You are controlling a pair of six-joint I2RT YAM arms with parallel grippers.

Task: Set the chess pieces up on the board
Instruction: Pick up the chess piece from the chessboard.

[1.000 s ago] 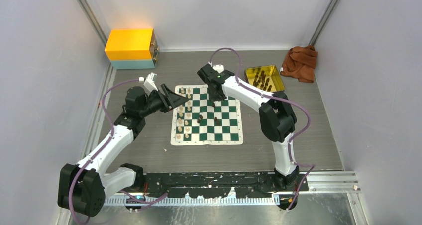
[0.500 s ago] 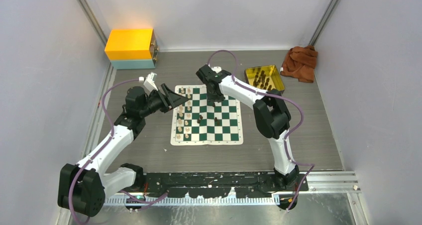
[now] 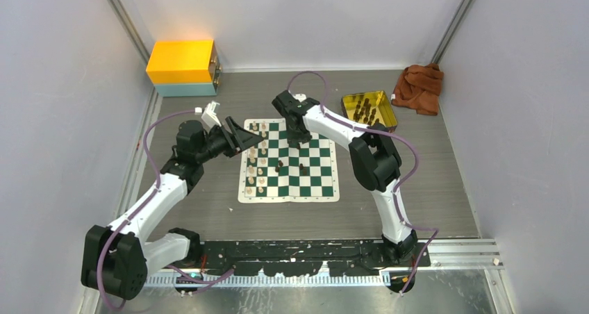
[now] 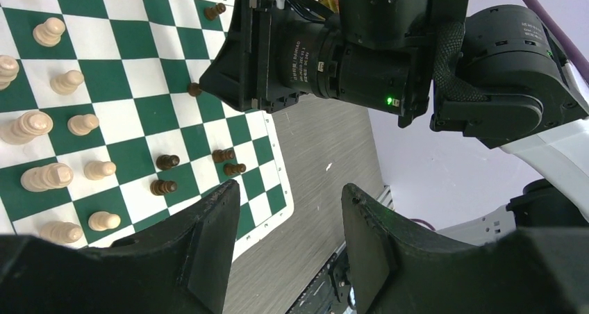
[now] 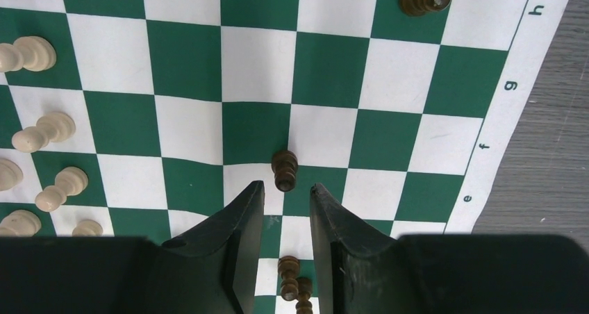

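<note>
On the grey wood-grain table (image 3: 208,217), nearest the arm bases, lies the board (image 3: 288,198), a flat mat of green and white checks with a cream border. Cream chess pieces (image 3: 258,162) stand in two files at its left, and a few dark chess pieces (image 3: 280,165) stand mid-board. Left gripper (image 4: 290,189): fingers apart, empty, above the board's left edge. Right gripper (image 5: 286,187): fingers parted, a dark pawn (image 5: 285,169) upright just beyond their tips, ungripped. Farther right, the shiny gold tray (image 3: 383,104) holds more dark pieces (image 3: 366,110). Since a second ago the right elbow has swung slightly left; the left arm is unchanged. At the back: an orange box (image 3: 180,60) and a crumpled rust cloth (image 3: 419,86).
</note>
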